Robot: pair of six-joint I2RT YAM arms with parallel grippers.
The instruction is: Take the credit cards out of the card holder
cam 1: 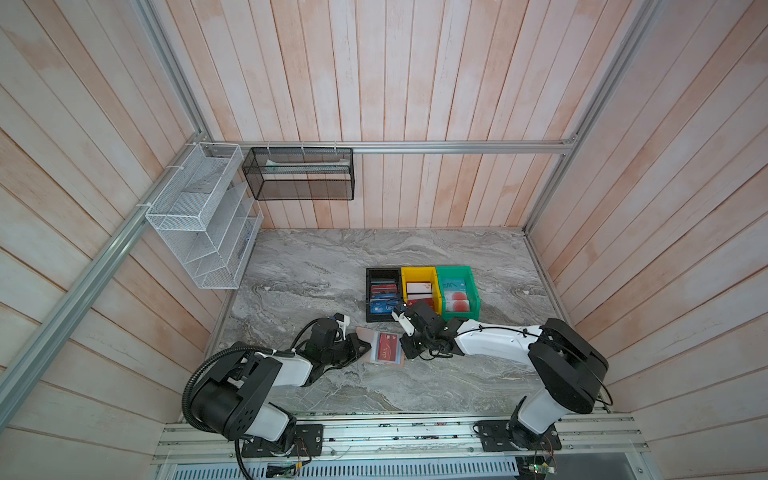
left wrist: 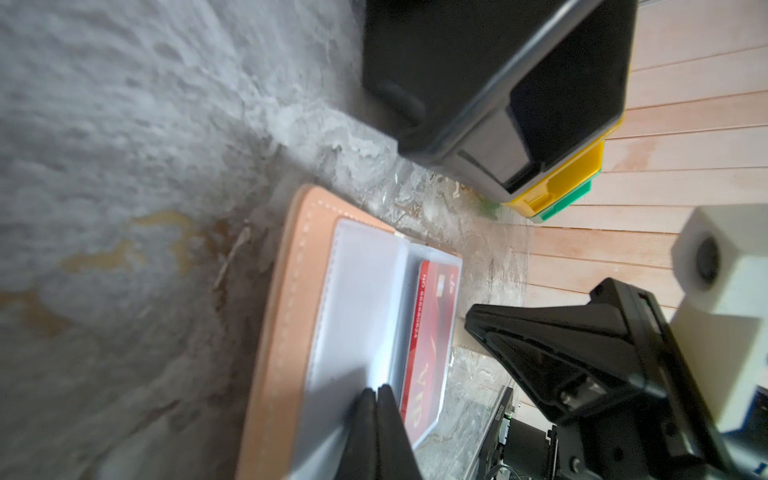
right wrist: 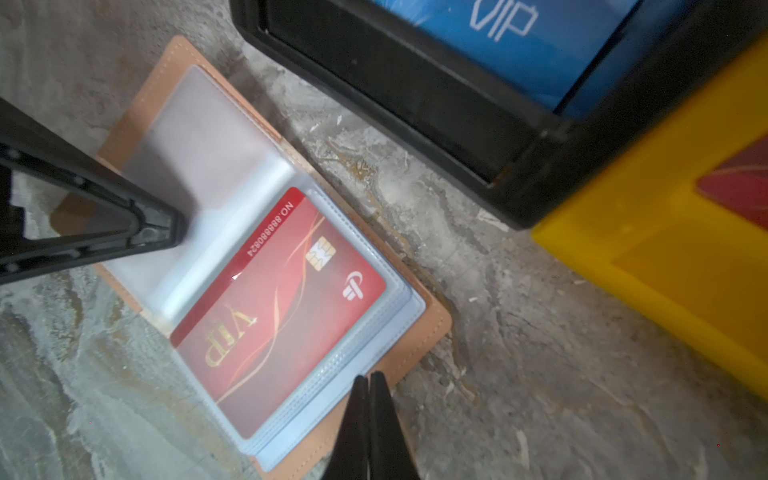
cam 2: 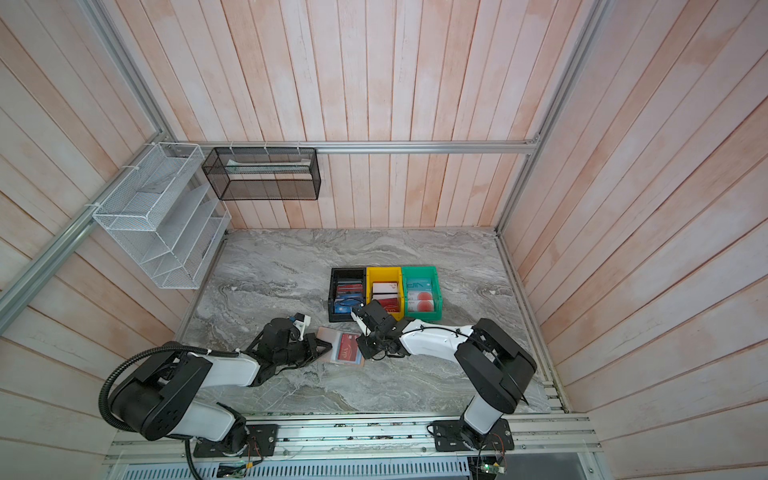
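Right wrist view: my right pincer [right wrist: 369, 378], pressed together, noses the sleeve edge [right wrist: 320, 399] by the red card [right wrist: 282, 311]; left pincer [left wrist: 377, 392], likewise closed, seemingly pins the card holder [right wrist: 434, 322] open.

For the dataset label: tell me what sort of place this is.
Probably a purpose-built robot test cell: two arms bolted to a metal rail, plank walls framed in aluminium bars, and a marble-look tabletop with sorting bins.

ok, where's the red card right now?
The red card is in a sleeve of the open card holder, front-centre in both top views, between the left gripper and right gripper, near the black bin.
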